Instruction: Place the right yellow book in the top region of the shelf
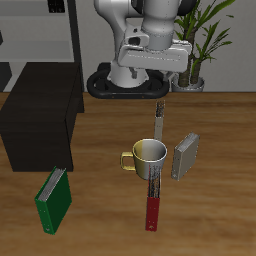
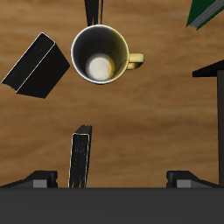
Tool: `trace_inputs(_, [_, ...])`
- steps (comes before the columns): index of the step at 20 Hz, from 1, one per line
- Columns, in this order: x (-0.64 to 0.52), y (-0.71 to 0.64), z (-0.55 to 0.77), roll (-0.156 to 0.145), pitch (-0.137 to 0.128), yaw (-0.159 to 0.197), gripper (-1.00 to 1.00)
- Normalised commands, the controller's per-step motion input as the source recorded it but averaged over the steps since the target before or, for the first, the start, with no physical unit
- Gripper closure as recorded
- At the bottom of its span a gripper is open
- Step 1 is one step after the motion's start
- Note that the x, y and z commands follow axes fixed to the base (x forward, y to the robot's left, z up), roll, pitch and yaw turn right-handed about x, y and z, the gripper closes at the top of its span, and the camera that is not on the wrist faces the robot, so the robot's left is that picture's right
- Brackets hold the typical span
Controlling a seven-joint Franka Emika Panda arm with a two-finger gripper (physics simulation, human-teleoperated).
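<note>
The right yellow book (image 1: 160, 120) stands upright on the table just behind the mug, seen edge-on as a thin tan slab. In the wrist view it (image 2: 80, 157) shows as a dark narrow edge. My gripper (image 1: 157, 85) hangs above it, open and empty, apart from the book. In the wrist view the gripper (image 2: 114, 179) has its fingertips (image 2: 39, 180) spread wide, and the book lies between them, nearer one finger. The shelf (image 1: 40, 120) is a low black box beside the table's wooden area; its corner (image 2: 210, 70) shows in the wrist view.
A white-and-yellow mug (image 1: 148, 156) (image 2: 101, 54) stands in front of the book. A greyer book (image 1: 185, 155) (image 2: 35, 66) stands beside the mug. A thin red-and-tan book (image 1: 153, 200) lies nearer the front edge. A green book (image 1: 55, 198) stands before the shelf.
</note>
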Motion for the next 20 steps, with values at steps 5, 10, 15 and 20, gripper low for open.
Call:
trace_inputs(5, [-0.19,0.30,-0.19,0.007,-0.031,0.022,-1.00])
trace_inputs(10, [-0.15,0.33,-0.26,0.065,-0.016,0.026,-1.00])
trace_inputs(15, [-0.03,0.06,-0.23,0.019,-0.002,0.027,-1.00])
trace_inputs(20, [0.04,-0.04,-0.22,-0.015,-0.005,0.002,-1.00])
